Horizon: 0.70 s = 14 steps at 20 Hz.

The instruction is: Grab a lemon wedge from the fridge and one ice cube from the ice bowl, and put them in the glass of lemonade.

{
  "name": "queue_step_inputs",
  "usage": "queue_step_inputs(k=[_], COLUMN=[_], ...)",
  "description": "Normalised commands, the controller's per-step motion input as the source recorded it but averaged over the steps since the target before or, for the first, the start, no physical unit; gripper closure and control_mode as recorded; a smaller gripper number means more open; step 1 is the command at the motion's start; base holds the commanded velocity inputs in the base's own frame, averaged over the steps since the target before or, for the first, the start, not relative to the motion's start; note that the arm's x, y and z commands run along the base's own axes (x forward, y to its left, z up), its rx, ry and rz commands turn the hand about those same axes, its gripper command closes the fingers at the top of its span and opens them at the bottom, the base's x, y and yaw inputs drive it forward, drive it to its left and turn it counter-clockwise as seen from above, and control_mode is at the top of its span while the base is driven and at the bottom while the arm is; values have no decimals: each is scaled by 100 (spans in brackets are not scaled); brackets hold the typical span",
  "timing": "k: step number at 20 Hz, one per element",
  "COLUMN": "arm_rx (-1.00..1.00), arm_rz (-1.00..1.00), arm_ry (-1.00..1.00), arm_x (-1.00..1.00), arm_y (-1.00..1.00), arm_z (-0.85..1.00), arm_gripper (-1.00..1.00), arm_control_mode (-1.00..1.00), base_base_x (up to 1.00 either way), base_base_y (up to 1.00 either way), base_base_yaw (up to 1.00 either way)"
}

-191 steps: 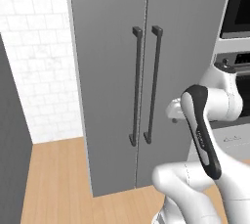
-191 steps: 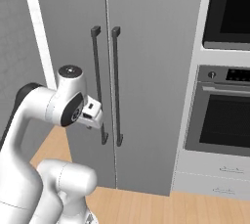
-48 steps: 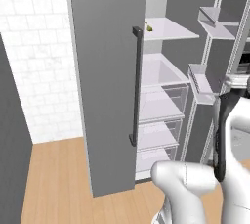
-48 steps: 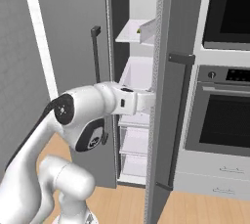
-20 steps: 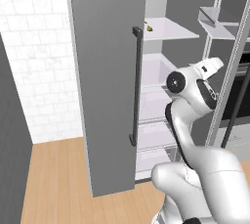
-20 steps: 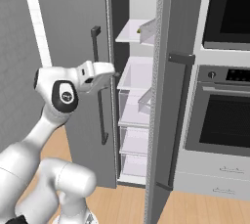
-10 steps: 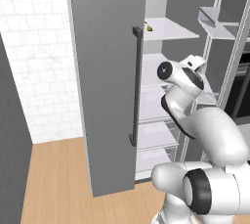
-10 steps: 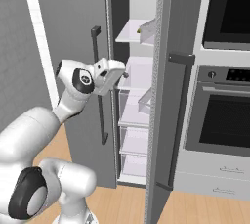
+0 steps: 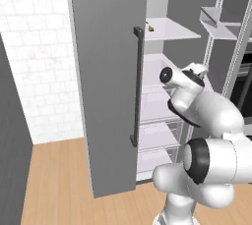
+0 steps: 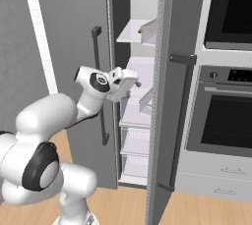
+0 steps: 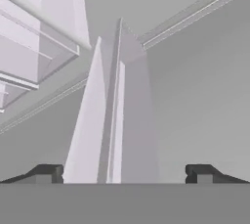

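- The fridge (image 9: 108,71) is standing with its right door swung open and its left door closed; the left door is showing its grey outer face and one dark bar handle (image 9: 137,86) in the left base view, and the right door (image 10: 167,96) is standing edge-on in the right base view.
- The lemon wedge (image 9: 149,28) is lying on the upper white shelf (image 9: 172,30) inside the fridge, near that shelf's left front corner; in the right base view it is showing as a tiny yellow-green speck (image 10: 140,31) on the same shelf.
- The gripper (image 10: 132,79) is reaching into the fridge opening at the level of the shelf below, with the arm bending in from the base.
- The wedge is sitting above the gripper, one shelf level higher, and well apart from it; nothing is touching the wedge.
- In the hand view the two dark fingertips (image 11: 45,173) are standing far apart at the bottom edge, so the jaws are spread wide and nothing is lying between them.
- The hand view is looking at white interior panels and a clear drawer (image 11: 34,47) of the fridge, rolled at an angle; the wedge cannot be made out there.
- Lower white shelves and clear drawers (image 9: 157,135) are sitting beneath the gripper's level.
- A black built-in oven (image 10: 221,116) is standing to the right of the fridge in the right base view.
- A wooden floor (image 9: 59,184) and a white tiled wall (image 9: 39,57) are lying to the left of the fridge.
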Motion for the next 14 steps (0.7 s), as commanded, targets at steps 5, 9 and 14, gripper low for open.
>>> queue_step_inputs(k=[5, 9, 14], arm_rx=[0, 0, 0], arm_rz=[0, -1, -15], arm_ry=[3, 6, 1], arm_x=[79, 70, -16], arm_y=[-16, -25, -96], arm_z=[-52, -41, -1], arm_gripper=[-100, -100, -100], arm_control_mode=[-100, -100, -100], base_base_x=[0, 0, 0], base_base_y=[0, 0, 0], base_base_yaw=[0, 0, 0])
